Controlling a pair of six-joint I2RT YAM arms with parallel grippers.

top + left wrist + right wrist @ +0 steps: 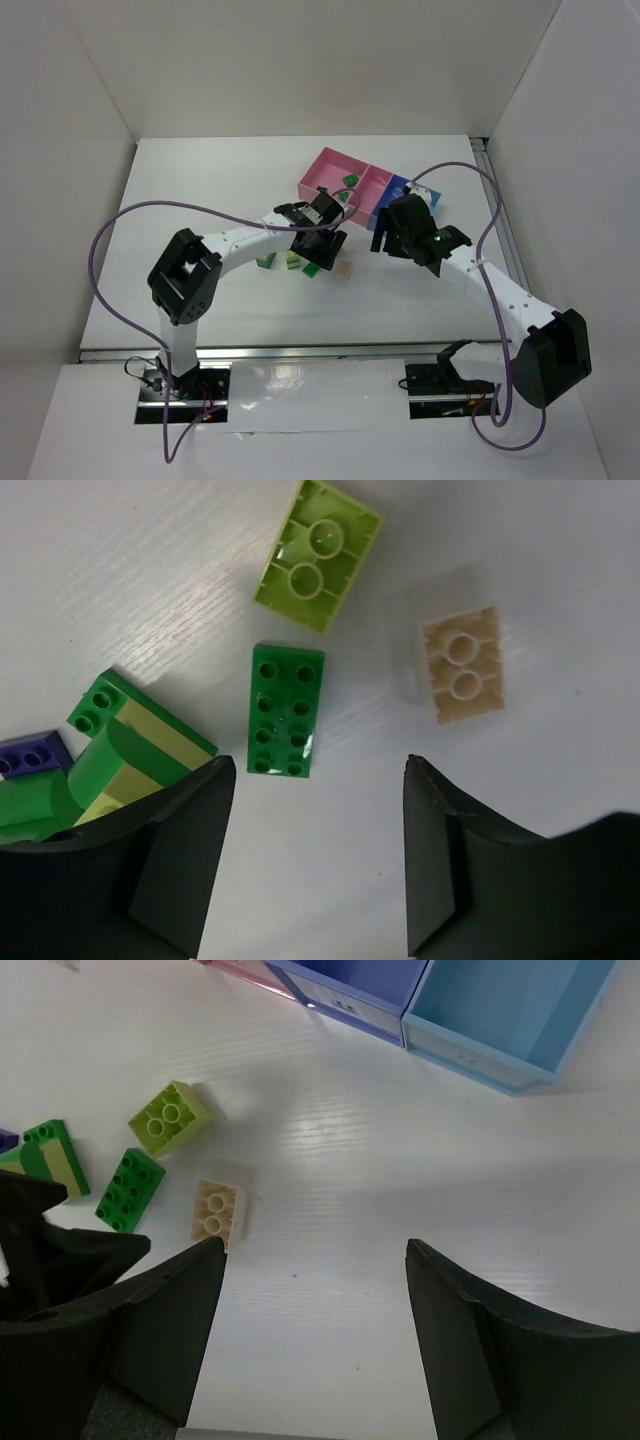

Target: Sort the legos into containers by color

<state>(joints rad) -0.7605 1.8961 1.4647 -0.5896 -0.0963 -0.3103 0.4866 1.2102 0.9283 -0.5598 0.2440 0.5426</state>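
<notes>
My left gripper [318, 770] hangs open over the table with nothing between its fingers. A dark green lego [287, 710] lies studs-up just ahead of it. Farther out lie a lime lego [318, 555] and a cream lego [462, 665], both upside down. A cluster of green and lime legos [115, 745] with a dark blue one [30, 755] sits by the left finger. My right gripper [313, 1247] is open and empty too, the cream lego [218, 1212] by its left fingertip. The containers [330, 180] stand behind, with green legos [350, 181] in the pink bin.
The dark blue bin [355, 985] and light blue bin [510, 1015] are ahead of my right gripper. The left arm's black wrist [40, 1250] is close on its left. Purple cables [130, 215] loop over the table. White walls enclose the table.
</notes>
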